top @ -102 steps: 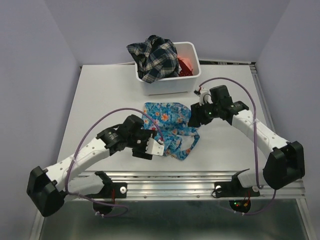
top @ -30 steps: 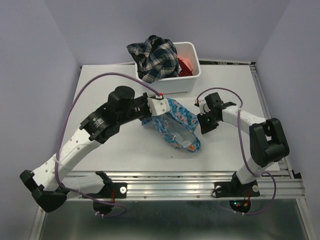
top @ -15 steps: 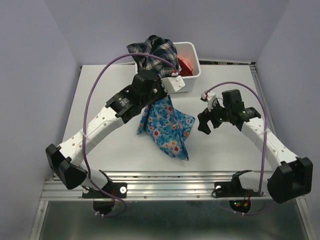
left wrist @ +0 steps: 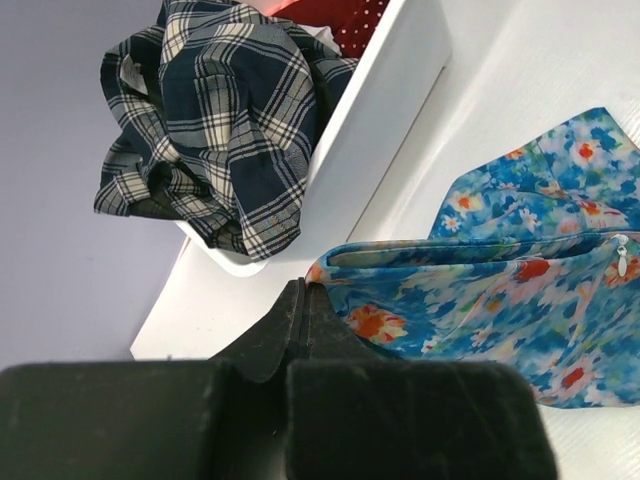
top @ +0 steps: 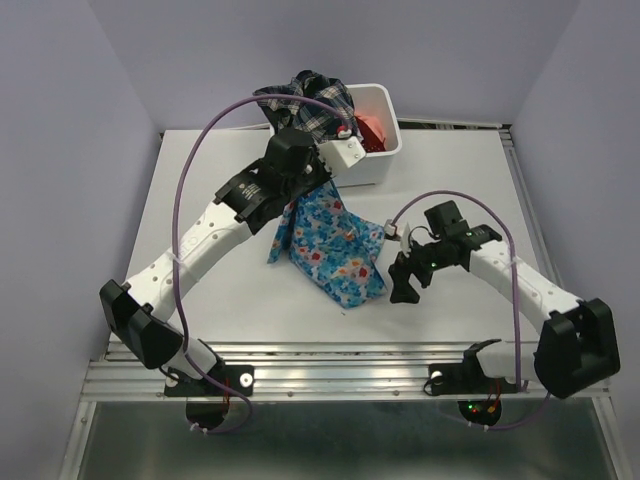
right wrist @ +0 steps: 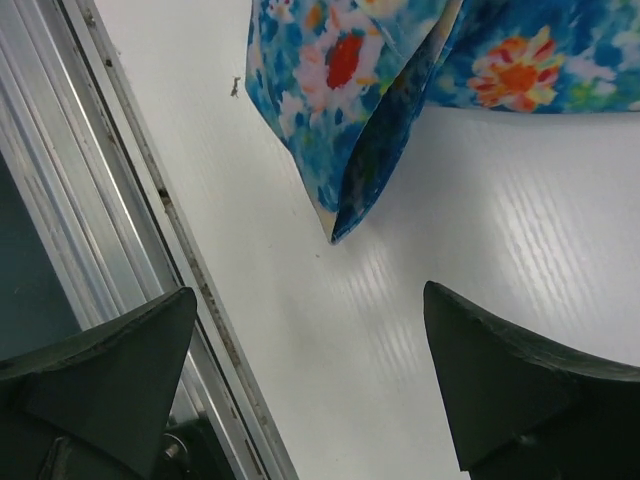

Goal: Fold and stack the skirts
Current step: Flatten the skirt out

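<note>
Two claws: the left claw point(top: 316, 184) is up in front of the bin, and the right claw point(top: 403, 280) is low over the surface point(top: 200, 200) near the front edge.
Left claw state: pinched closed on the top hem of the blue flowered skirt point(top: 330, 245). In the left wrist view the fingers of this claw point(left wrist: 304, 293) meet right at the hem's corner.
Right claw state: spread wide with nothing between the fingers. In the right wrist view bare surface point(right wrist: 480, 230) shows in the gap of this claw point(right wrist: 308, 295).
Blue flowered skirt: hangs from the left claw and slopes down toward the front right, with its lower part on the surface. Its pointed lower corner point(right wrist: 340, 60) lies just ahead of the right claw, apart from both fingers. A small zip pull point(left wrist: 621, 255) shows on the cloth point(left wrist: 520, 300).
White bin point(top: 372, 168): stands at the far side of the surface, just behind the left claw.
Dark plaid skirt point(top: 305, 105): bunched in the bin and spilling over its left rim. The left wrist view shows it point(left wrist: 220, 110) draped over the wall point(left wrist: 370, 130).
Coral-red skirt point(top: 372, 128): inside the bin, to the right of the plaid one.
Metal rail point(right wrist: 100, 180): runs along the near edge of the surface, beside the right claw.
</note>
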Action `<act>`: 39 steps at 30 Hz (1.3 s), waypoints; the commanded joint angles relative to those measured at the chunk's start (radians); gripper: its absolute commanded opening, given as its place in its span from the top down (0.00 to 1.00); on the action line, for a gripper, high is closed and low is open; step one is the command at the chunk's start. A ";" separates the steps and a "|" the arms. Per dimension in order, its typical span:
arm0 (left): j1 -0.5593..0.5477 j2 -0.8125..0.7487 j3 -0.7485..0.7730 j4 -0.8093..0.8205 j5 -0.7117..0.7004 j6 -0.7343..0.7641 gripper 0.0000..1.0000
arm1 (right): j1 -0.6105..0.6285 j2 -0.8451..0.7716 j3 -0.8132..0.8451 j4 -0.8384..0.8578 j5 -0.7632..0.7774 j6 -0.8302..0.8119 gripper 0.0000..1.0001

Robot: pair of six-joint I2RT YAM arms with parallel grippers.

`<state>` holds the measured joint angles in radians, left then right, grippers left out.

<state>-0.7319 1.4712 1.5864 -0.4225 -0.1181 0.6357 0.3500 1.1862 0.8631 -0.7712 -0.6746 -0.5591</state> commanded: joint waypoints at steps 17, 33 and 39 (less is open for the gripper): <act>0.048 -0.068 -0.003 0.062 -0.032 -0.027 1.00 | 0.101 0.346 0.051 0.337 -0.030 0.105 0.55; 0.321 -0.500 -0.256 0.198 -0.012 -0.165 1.00 | 0.193 0.210 0.494 0.070 0.030 0.105 0.99; 0.404 -0.687 -0.244 0.235 -0.138 -0.151 1.00 | 0.352 0.303 0.753 0.015 -0.006 0.188 0.99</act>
<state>-0.3553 0.8783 1.3167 -0.3035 -0.1665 0.4877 0.6388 1.4391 1.4834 -0.6819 -0.6258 -0.4271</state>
